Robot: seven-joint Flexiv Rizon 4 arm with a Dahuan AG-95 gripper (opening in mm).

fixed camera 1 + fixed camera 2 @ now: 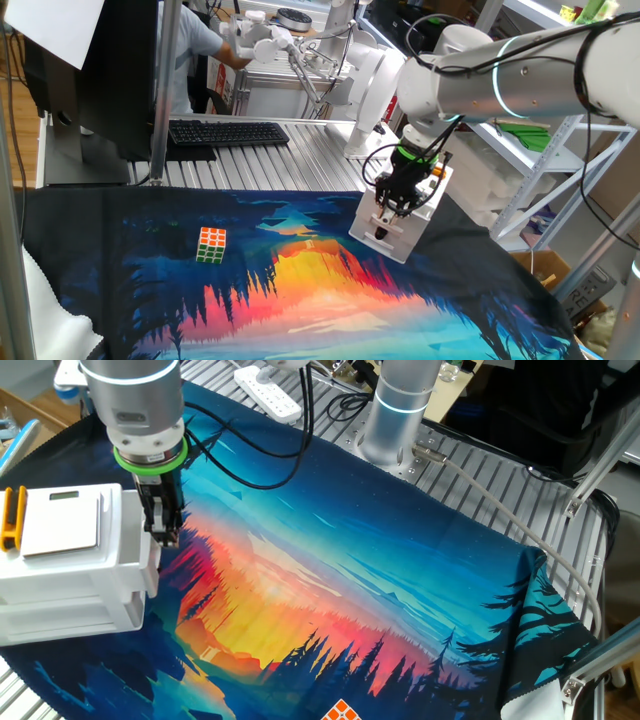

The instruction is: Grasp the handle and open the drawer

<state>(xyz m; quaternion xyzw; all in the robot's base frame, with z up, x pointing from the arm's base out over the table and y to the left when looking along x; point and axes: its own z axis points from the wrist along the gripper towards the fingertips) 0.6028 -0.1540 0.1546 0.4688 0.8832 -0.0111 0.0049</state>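
The drawer is a small white boxy unit at the right of the printed cloth; in the other fixed view it stands at the left edge. Its handle is a white bar on the front panel. My gripper points straight down against the top of the front panel, just above the handle. Its two dark fingers stand a little apart, with nothing between them. The front panel sits flush with the unit.
A multicoloured puzzle cube lies on the cloth, well to the left of the drawer, and shows at the bottom edge in the other fixed view. A black keyboard and a second arm's base stand beyond the cloth. Cables trail behind my arm.
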